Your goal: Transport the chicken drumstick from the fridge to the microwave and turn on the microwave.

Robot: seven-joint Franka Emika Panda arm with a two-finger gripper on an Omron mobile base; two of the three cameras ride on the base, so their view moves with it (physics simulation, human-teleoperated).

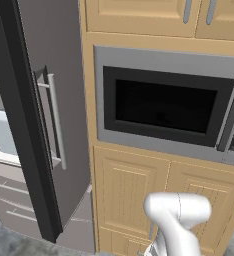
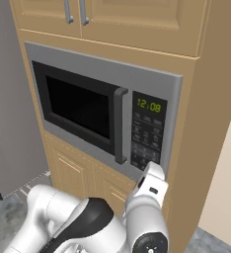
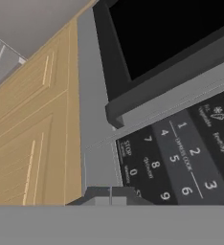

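The microwave (image 1: 164, 107) (image 2: 83, 106) sits built into the wooden cabinet wall with its dark window door closed. Its clock display is lit on the side control panel (image 2: 148, 131) (image 3: 181, 158). My gripper (image 2: 154, 168) (image 3: 110, 198) is shut with nothing between its tips. It is held at the lower right corner of the keypad, close to the stop and start buttons. The fridge (image 1: 49, 125) (image 2: 9, 123) stands to the left, with its dark door swung open and white interior showing past it. The chicken drumstick is hidden.
The vertical door handle (image 2: 120, 126) (image 3: 181, 95) runs between window and keypad. Wooden cabinet doors (image 1: 134, 195) lie below the microwave and others (image 2: 122, 20) above it. The fridge door's silver bar handle (image 1: 56, 120) juts out at left.
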